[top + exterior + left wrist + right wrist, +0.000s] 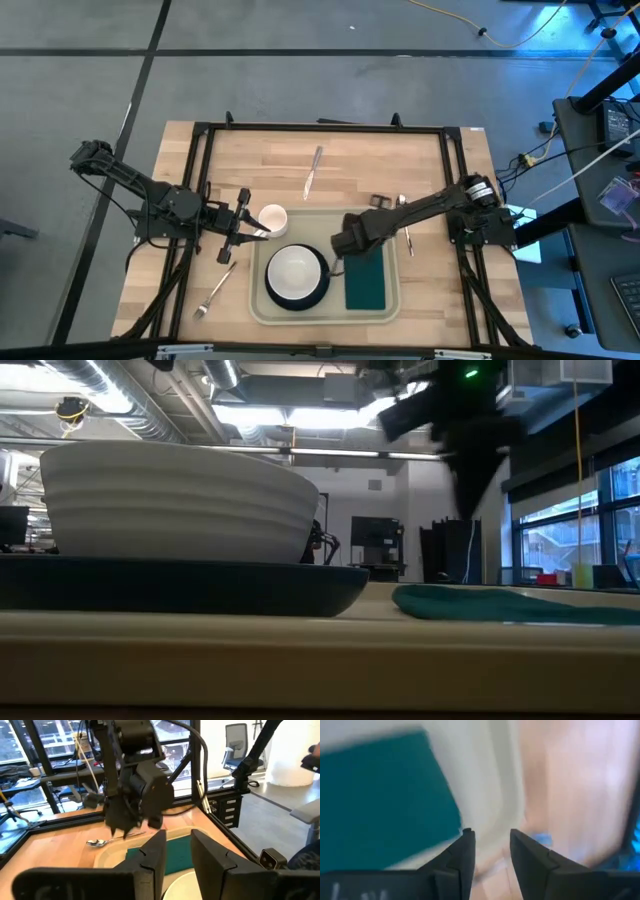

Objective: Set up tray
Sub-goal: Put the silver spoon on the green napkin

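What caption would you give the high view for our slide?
Two arms over a beige tray holding a bowl on a dark plate and green napkin; cutlery on the table.

Two arms of mostly matte black — slim tubular links joined by blockier, boxy joint housings. Black cables looped along the links, one thick loop arching over the right arm's wrist housing in the left wrist view. Left gripper (177, 852): a pair of angular dark fingers (155, 852) tapering to narrow tips. Right gripper (490, 852): the same build, dark angular fingers (462, 855) rising from a black base with faint pale lettering — unreadable. A small green light glowing on the right arm in the low view.
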Tool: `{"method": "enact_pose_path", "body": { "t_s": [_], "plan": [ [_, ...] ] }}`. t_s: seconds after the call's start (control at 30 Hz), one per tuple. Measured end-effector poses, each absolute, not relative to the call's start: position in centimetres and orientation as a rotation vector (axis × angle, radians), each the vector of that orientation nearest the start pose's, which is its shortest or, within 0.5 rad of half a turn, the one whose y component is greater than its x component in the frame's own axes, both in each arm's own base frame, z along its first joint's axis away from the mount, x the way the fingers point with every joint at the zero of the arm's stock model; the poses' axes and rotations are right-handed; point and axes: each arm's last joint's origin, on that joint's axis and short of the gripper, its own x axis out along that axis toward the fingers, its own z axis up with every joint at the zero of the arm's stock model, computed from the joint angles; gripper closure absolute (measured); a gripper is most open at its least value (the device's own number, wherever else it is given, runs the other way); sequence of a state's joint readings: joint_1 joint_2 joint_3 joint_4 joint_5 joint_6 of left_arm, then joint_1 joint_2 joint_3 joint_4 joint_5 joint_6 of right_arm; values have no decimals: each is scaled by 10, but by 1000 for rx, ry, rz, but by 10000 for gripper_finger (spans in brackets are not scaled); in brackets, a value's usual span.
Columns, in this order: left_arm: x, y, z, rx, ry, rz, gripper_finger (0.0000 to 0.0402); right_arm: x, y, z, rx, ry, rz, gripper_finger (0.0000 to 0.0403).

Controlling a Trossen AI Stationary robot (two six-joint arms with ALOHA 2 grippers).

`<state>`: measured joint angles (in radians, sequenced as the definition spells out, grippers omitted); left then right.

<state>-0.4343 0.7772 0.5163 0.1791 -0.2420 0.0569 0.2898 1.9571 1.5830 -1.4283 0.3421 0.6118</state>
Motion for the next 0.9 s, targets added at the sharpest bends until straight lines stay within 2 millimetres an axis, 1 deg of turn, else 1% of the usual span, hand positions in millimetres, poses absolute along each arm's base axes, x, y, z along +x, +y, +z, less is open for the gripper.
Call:
{"method": "enact_pose_path", "body": {
  "t_s": [0.1,0.23,0.37,0.47,0.53,0.6,0.7,0.8,0.9],
  "plan": [
    [166,-69,275,73,73,-195,322,314,91,233,-37,1599,-645,279],
    [166,-69,275,70,76,-195,322,283,87,247,118,1512,-746,279],
    [166,-69,275,67,76,-195,318,248,76,248,339,1389,-931,279],
    [166,-69,275,67,76,-195,318,224,67,240,494,1296,-1073,279],
    [166,-69,275,67,76,-195,320,211,62,232,515,1284,-1091,279],
    [166,-69,275,67,77,-195,322,203,57,223,531,1273,-1086,279],
    [166,-69,275,63,77,-195,323,195,51,209,593,1261,-1071,279],
    [167,-70,274,43,89,-194,321,193,44,191,642,1236,-1063,279],
    [169,-71,271,39,104,-193,318,192,39,176,641,1229,-1024,279]
  ]
}}
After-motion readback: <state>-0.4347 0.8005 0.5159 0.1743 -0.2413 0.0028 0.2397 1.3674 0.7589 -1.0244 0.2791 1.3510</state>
